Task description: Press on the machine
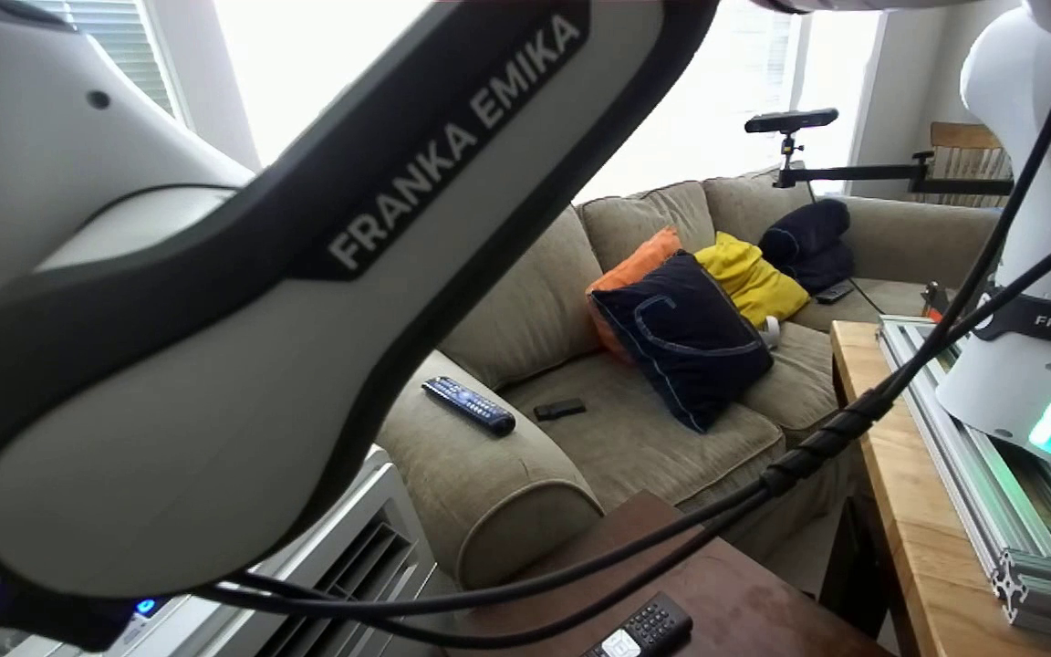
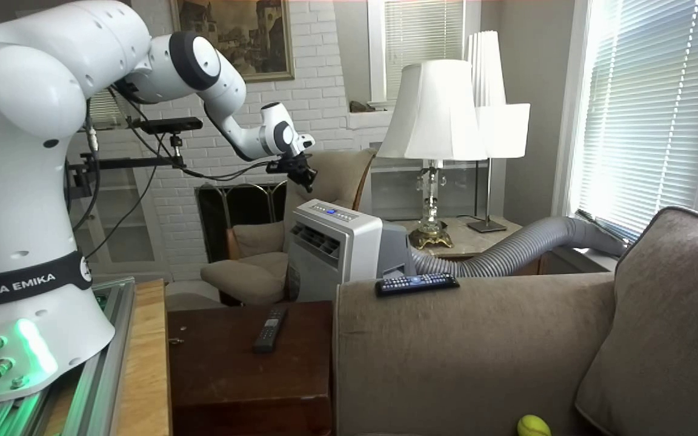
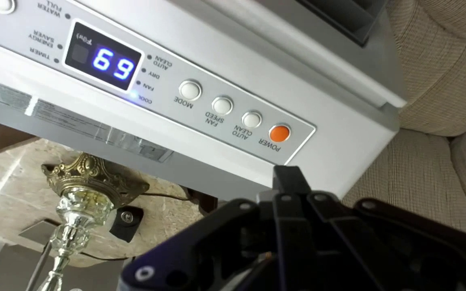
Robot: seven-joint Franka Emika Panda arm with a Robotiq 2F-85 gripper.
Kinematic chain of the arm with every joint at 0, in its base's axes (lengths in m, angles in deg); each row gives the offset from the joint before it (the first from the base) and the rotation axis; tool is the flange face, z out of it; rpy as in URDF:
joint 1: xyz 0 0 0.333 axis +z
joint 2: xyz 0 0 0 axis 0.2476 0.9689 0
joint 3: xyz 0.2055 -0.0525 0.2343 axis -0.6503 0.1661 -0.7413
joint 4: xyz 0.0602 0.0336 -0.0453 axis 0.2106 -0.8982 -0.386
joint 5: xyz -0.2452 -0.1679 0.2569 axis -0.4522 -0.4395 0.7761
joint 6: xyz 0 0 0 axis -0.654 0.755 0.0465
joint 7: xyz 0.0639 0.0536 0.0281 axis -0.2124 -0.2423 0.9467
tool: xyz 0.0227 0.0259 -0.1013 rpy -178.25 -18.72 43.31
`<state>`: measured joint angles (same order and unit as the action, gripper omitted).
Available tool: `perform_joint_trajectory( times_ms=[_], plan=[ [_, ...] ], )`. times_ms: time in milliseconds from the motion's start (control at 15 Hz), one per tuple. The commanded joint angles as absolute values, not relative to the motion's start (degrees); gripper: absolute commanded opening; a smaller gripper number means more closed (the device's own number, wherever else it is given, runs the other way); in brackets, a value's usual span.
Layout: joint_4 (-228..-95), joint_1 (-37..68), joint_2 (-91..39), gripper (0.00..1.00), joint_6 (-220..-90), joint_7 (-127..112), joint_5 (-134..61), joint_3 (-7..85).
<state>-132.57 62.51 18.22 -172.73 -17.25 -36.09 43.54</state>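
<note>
Wrist view showed the long grey control panel (image 3: 164,87) on top of the boxy white and light-grey air conditioner (image 2: 337,251), and its long axis ran diagonally toward the narrow black end effector (image 3: 291,178). The fingers were clenched together, with nothing visible between them. At this near end lay the round orange power button (image 3: 279,133), just ahead of the tips, while the round white buttons (image 3: 222,106) lay farther along. In an exterior view, the machine stood beside the beige fabric sofa (image 2: 476,339), below the end effector and apparently not touched. The press probably required a slight shift to the orange button, then a descent.
</note>
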Motion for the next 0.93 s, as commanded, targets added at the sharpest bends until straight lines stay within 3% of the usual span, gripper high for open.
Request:
perform_joint_trajectory(
  times_ms=[0, 867],
  plan=[
    [-124.3, 61.7, 23.5, 0.0, -169.0, -20.2, -38.5, 42.6],
    [-114.2, 63.3, 31.9, 0.0, -167.8, -23.6, -37.0, 46.3]
  ],
)
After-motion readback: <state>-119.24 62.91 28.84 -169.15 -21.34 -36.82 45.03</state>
